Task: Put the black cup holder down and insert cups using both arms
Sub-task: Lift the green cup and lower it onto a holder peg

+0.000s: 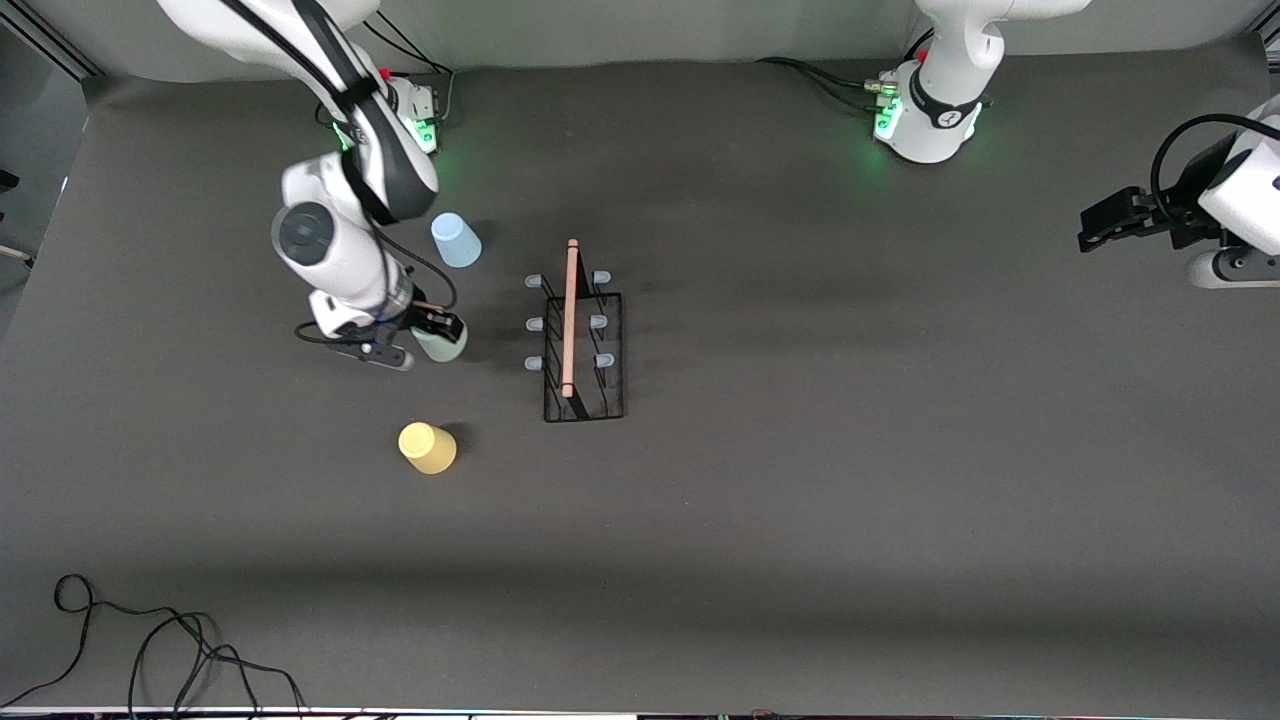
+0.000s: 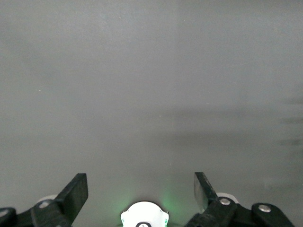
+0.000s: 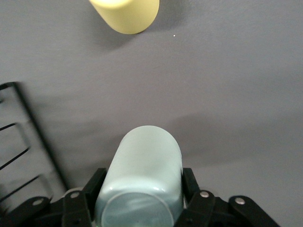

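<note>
black cup holder stands upright mid-table, its wooden rod handle on top and all six pegs bare. beside it, toward the right arm's end, the right gripper holds the pale green cup up off the table, a finger pressed against each side of it. the light blue cup sits farther from the front camera, the yellow cup nearer. the left gripper waits at its own end of the table, fingers spread wide, nothing between them.

high front camera facing the bases; close wrist cameras, right sharing yellow cup.
</note>
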You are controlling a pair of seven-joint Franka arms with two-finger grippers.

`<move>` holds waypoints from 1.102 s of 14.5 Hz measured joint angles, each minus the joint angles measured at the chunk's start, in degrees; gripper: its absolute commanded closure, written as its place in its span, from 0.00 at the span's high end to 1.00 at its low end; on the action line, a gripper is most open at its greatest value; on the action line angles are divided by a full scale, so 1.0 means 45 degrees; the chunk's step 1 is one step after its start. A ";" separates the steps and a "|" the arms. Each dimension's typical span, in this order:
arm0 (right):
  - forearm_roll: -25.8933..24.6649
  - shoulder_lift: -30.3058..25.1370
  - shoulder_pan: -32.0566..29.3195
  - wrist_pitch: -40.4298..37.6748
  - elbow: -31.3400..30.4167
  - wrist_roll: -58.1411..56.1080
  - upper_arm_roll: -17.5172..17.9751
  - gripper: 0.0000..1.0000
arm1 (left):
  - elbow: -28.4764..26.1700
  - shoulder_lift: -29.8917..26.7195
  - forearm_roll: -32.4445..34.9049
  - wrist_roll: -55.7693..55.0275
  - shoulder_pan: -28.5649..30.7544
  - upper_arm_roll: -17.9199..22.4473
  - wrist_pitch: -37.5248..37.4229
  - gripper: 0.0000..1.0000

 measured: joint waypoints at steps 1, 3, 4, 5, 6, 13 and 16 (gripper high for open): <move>0.0004 -0.0598 0.0000 -0.1125 0.0470 0.0043 -0.0021 0.00 | 0.0000 0.0000 0.0000 0.0000 -0.0001 0.0000 0.0000 1.00; 0.0009 -0.1484 0.0025 -0.2749 0.1279 0.0617 0.0043 0.00 | -0.0001 0.0000 0.0001 0.0000 -0.0001 0.0000 0.0001 1.00; 0.0021 -0.1722 0.0126 -0.3299 0.1619 0.1036 0.0119 0.00 | -0.0001 0.0000 0.0001 0.0000 -0.0002 0.0000 0.0001 1.00; 0.0042 -0.1815 0.0439 -0.3576 0.1889 0.1589 0.0169 0.00 | -0.0002 0.0000 0.0001 0.0000 -0.0003 0.0000 0.0001 1.00; 0.0057 -0.1806 0.0955 -0.3629 0.2067 0.2375 0.0214 0.00 | -0.0002 0.0000 0.0001 0.0000 -0.0005 0.0000 0.0001 1.00; 0.0061 -0.0751 0.3356 -0.2085 0.1969 0.5446 0.0393 0.00 | -0.0003 0.0000 0.0003 0.0000 -0.0006 0.0000 0.0015 1.00; 0.0061 -0.0472 0.3628 -0.1439 0.1628 0.5581 0.0390 0.00 | -0.0006 0.0003 0.0003 0.0000 -0.0006 0.0000 0.0022 1.00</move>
